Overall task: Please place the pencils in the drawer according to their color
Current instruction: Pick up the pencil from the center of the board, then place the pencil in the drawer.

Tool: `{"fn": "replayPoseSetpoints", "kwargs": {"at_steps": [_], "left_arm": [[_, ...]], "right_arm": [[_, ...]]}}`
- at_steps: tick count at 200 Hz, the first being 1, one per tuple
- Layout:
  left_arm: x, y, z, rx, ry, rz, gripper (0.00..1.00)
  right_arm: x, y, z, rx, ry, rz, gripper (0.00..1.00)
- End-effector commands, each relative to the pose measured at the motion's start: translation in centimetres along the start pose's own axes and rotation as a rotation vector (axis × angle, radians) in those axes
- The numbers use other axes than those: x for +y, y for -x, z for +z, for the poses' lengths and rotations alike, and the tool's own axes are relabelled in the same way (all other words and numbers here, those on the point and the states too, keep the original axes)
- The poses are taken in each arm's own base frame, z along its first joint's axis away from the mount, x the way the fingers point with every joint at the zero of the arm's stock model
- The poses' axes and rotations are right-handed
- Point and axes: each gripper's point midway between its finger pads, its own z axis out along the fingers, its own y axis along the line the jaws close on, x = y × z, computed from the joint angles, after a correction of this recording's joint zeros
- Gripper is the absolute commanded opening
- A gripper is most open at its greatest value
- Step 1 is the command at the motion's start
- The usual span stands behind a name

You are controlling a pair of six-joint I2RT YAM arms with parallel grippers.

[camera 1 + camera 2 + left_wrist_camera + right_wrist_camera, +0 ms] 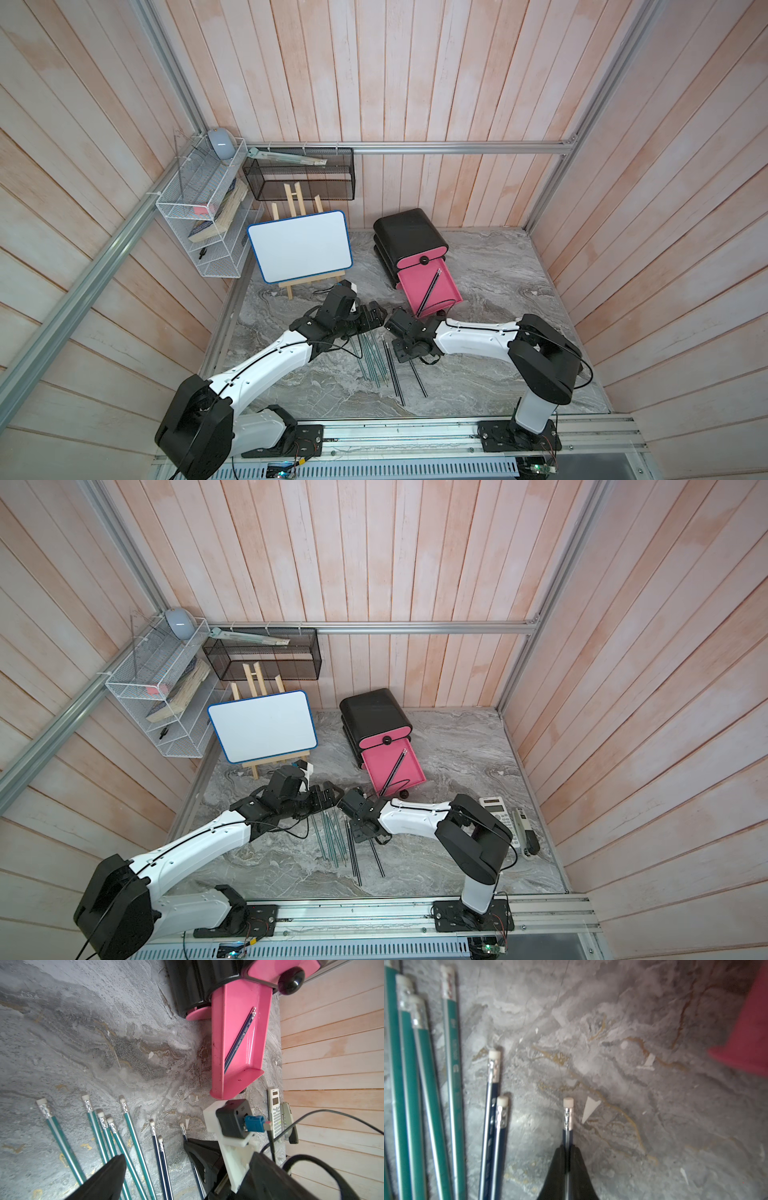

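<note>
Right gripper (568,1160) is clamping 1 dark pencil (568,1124) lying on the table (643,1105) | left gripper (154,1150) is hanging open over green pencils (60,1136) | advice: lifting level, slowly, steering toward the open pink drawer (409,286) holding matching dark ones.

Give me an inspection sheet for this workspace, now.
Surface: marble-pattern tabletop, small white flecks.
Job's things: green pencils and two loose dark pencils lie on it; pink drawer, open, holds stowed dark pencils.
Clutter: whiteboard, calculator, wire shelf, mesh basket.
End effectors: right end effector shut on lone dark pencil; left end effector open over green pencils.
Cables: black cable loops off right wrist.
Surroundings: wood-plank walls, aluminium frame.
</note>
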Motion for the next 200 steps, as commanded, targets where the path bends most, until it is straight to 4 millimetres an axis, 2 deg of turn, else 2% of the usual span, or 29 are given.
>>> {"fn": "replayPoseSetpoints", "kwargs": {"at_steps": [1, 50, 87, 133, 200], "left_arm": [[-1.1, 0.2, -0.2, 0.001, -0.038, 0.023, 1.0], [-2.6, 0.4, -0.1, 0.022, -0.078, 0.044, 1.0], [-3.9, 0.4, 0.3, 0.035, -0.096, 0.063, 1.0], [-5.3, 0.6, 0.7, 0.045, -0.109, 0.081, 1.0], [-6.7, 0.8, 1.4, 0.061, -0.111, 0.108, 1.0]], "right_arm": [[0.4, 0.3, -2.3, -0.008, 0.075, 0.042, 0.0], [0.4, 3.5, -6.3, -0.117, 0.197, 0.154, 0.0], [-1.1, 6.6, -8.8, -0.204, 0.304, 0.284, 0.0], [-5.5, 10.7, -10.1, -0.314, 0.381, 0.461, 0.0], [-11.8, 15.5, -9.2, -0.428, 0.389, 0.653, 0.0]]}}
